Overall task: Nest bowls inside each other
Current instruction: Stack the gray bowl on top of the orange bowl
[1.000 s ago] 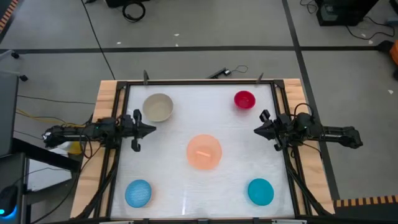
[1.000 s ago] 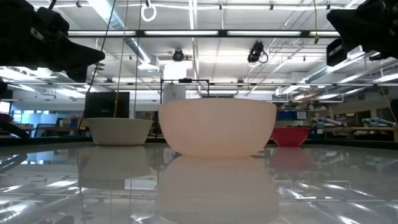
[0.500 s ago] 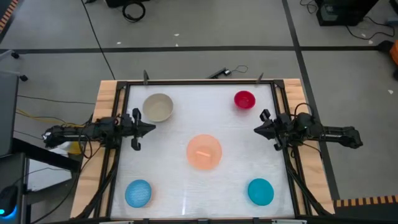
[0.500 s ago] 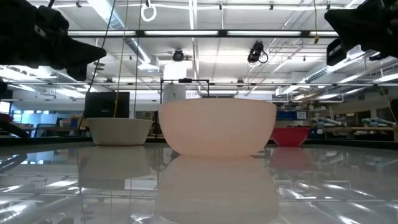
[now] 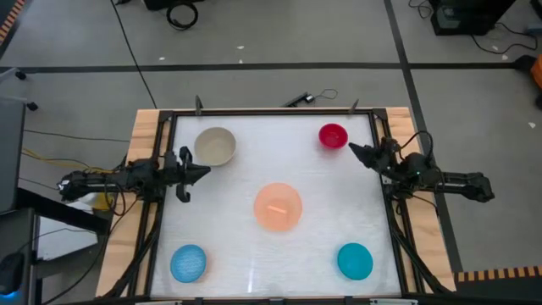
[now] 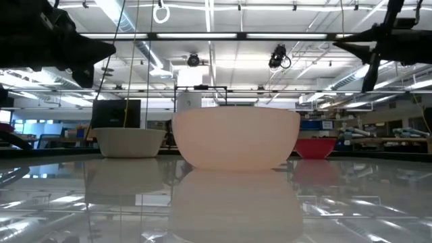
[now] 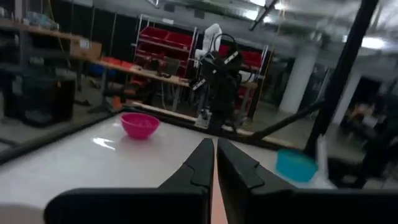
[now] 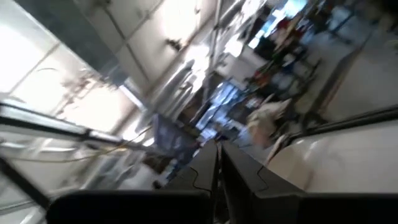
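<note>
Five bowls stand apart on the white table, each on its base: cream (image 5: 214, 146) at the far left, small red (image 5: 333, 135) at the far right, peach-orange (image 5: 278, 206) in the middle, light blue (image 5: 188, 263) near left, teal (image 5: 355, 261) near right. My left gripper (image 5: 204, 172) hovers shut at the left edge, just nearside of the cream bowl, pointing toward the table's middle. My right gripper (image 5: 352, 148) hovers shut at the right edge, pointing toward the red bowl. Neither holds anything.
A black frame (image 5: 262, 112) runs round the table, with wooden boards (image 5: 142, 127) outside it. In the low view the peach-orange bowl (image 6: 236, 138) stands nearest, the cream bowl (image 6: 128, 143) and the red bowl (image 6: 314, 147) behind it. Bare table lies between the bowls.
My right gripper has swung toward the table's far edge and the red bowl, rolling about its own line as it went, and stays shut. My left gripper has rolled a little in place. No bowl has moved.
</note>
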`<move>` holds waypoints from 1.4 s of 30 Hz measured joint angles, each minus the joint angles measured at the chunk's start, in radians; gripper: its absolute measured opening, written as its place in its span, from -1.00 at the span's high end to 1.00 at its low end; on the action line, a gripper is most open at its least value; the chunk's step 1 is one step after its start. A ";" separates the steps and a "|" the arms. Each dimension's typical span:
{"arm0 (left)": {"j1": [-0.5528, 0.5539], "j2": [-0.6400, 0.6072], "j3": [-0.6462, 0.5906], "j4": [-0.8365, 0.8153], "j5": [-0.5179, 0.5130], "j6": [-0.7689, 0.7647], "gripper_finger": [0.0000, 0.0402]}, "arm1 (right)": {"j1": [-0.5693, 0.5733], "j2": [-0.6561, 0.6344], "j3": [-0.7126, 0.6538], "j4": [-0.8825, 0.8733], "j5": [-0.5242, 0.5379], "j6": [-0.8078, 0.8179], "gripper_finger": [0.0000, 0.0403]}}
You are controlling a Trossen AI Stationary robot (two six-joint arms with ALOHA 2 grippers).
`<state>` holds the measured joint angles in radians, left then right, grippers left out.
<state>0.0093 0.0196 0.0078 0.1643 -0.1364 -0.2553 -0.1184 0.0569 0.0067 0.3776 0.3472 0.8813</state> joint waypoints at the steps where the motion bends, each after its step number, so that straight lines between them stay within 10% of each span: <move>1: 0.000 0.000 0.000 0.000 0.000 -0.050 0.89 | 0.000 0.005 0.000 -0.005 0.008 -0.005 0.85; 18: 0.001 0.052 0.097 -0.073 -0.049 -0.341 0.89 | -0.024 0.189 0.097 -0.083 -0.107 0.053 0.85; 34: 0.043 0.702 1.206 -1.098 -0.263 -0.088 0.21 | -0.186 0.773 1.265 -1.277 -0.218 -0.445 0.63; 42: 0.062 0.942 1.501 -1.232 -0.213 0.001 -0.05 | -0.210 1.081 1.652 -1.658 -0.263 -0.523 0.27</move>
<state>0.0711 0.9620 1.5090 -1.0680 -0.3492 -0.2546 -0.3286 1.1375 1.6584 -1.2802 0.0846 0.3581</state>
